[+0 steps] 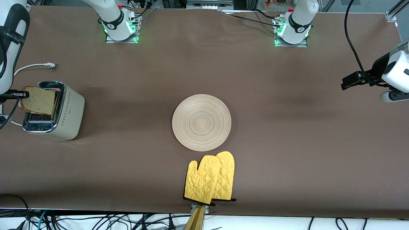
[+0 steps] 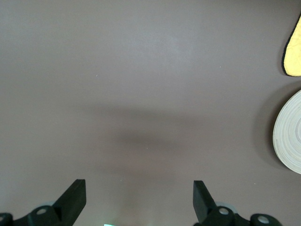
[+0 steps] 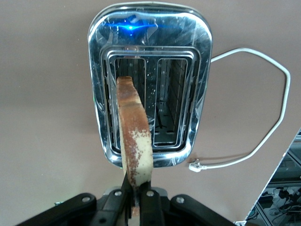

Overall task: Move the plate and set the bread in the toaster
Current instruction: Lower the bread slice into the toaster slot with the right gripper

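Step in hand, as I judge it: lowering the bread (image 1: 38, 100) into the toaster (image 1: 68, 111). The right gripper (image 3: 135, 200) has its jaws clenched on one crust edge, slice held upright and edge-on over the chrome top. In the right wrist view the slice sits over the rim of one slot and runs slightly askew to it — not yet squarely above the opening. To do this well: rotate the wrist until the slice runs parallel to the slot, centre it between the slot walls, then descend straight; let go only once the lower crust is well inside, or it may catch on the chrome lip and tip.

Bread — squarish, light brown and speckled, darker crust, stiff enough to stand from one pinched edge.

The plate (image 1: 201, 122) lies mid-desk, flat, with the yellow oven mitts (image 1: 211, 182) just nearer the front camera. The toaster stands at the right arm's end of the desk.

Left gripper (image 2: 139, 202) waits over bare desk at its own end, jaws released, holding nothing.
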You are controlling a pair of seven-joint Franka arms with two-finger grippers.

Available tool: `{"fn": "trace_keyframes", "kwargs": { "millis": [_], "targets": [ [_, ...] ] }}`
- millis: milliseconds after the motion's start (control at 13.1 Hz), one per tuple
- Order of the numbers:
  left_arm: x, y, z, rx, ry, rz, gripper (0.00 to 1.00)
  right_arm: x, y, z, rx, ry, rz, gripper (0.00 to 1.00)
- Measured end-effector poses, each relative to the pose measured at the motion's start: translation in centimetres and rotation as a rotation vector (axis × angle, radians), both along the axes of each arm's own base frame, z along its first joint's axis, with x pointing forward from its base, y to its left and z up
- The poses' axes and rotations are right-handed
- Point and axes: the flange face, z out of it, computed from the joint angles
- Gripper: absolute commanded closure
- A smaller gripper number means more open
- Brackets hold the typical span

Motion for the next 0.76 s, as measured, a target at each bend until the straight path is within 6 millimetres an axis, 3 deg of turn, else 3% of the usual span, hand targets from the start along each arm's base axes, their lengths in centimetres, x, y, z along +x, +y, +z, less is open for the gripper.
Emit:
{"fn": "trace_keyframes", "kwargs": {
  "millis": [763],
  "targets": [
    [0.0,0.0,-0.1,0.0,0.001,0.0,0.0,0.7,-1.8,-1.3,-0.035,-0.033,-0.009,1.0]
  ]
}}
